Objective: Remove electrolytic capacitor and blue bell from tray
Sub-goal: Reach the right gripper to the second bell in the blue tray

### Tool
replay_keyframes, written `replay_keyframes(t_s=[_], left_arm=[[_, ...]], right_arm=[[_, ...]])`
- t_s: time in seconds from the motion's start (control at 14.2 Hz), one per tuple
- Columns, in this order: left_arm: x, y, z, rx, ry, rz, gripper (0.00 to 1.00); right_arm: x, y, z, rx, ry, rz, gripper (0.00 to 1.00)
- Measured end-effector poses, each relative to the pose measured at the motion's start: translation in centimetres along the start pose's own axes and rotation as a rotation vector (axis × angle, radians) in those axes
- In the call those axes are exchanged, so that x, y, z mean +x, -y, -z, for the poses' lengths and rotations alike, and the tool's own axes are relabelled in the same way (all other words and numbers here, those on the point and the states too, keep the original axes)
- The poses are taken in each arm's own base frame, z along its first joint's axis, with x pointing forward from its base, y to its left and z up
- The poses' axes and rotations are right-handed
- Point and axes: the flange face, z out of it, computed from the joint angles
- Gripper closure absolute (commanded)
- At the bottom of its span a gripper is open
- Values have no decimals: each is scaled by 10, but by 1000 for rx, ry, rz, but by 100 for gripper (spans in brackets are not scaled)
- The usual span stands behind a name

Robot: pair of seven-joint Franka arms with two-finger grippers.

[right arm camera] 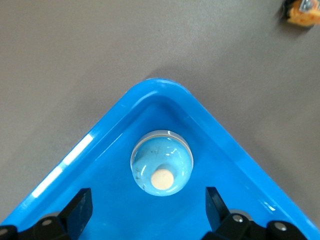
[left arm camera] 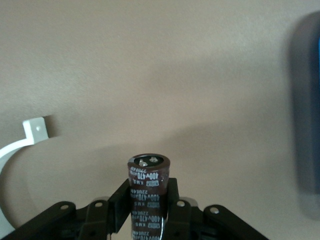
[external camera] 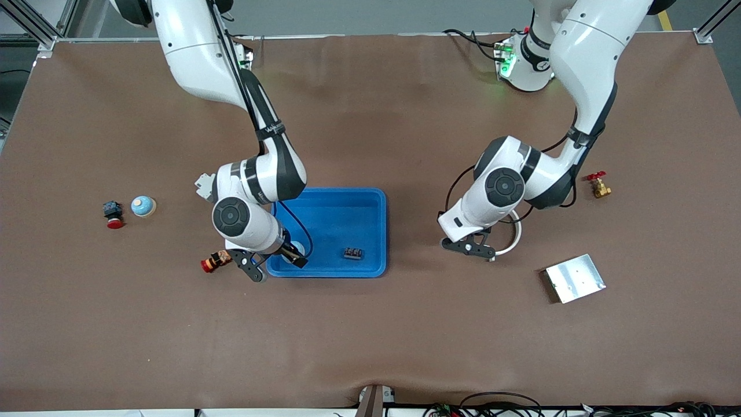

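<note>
A light blue bell (right arm camera: 161, 169) with a cream button on top sits in a corner of the blue bin (right arm camera: 165, 86). My right gripper (right arm camera: 147, 204) hangs open just above it, its fingers apart on either side and not touching it. Seen from the front, the right gripper (external camera: 277, 265) is over the bin's (external camera: 370, 200) corner toward the right arm's end. My left gripper (left arm camera: 149, 196) is shut on a dark brown capacitor (left arm camera: 148, 175) with white print, held upright. That left gripper (external camera: 470, 248) is over bare table beside the bin, toward the left arm's end.
In the bin lies a small black block (external camera: 353, 253). An orange and red button (external camera: 214, 262) lies beside the right gripper. Another blue bell (external camera: 143, 206) and a red-capped button (external camera: 113, 214) sit toward the right arm's end. A white ring (external camera: 514, 234), metal plate (external camera: 575, 278) and brass valve (external camera: 599, 186) lie toward the left arm's end.
</note>
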Motion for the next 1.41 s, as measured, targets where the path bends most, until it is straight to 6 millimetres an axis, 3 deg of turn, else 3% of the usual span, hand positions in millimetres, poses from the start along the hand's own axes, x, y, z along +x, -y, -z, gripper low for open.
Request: replay_keyframes(t_s=[0.21,0.78,0.99,1.27,1.41], left_arm=[[-4,2,-9,1,8,-38,100],[-23,56,-57,16,-69,-89,100],[-26,75,-63,27,-60,-82,100],[-30,77,-67,29,-48,-86,100],[-30,77,-68,29,-48,-86,100]], right_arm=[[3,-2,-11,-11,-3,-47,0],[-10,0,-36,-34,13,-36,0],[-6,-1,-36,-31,12,-41,0],[5,-8,-40,-39,13,-60,0],[6,-8,-41,-40,14,-62,26]])
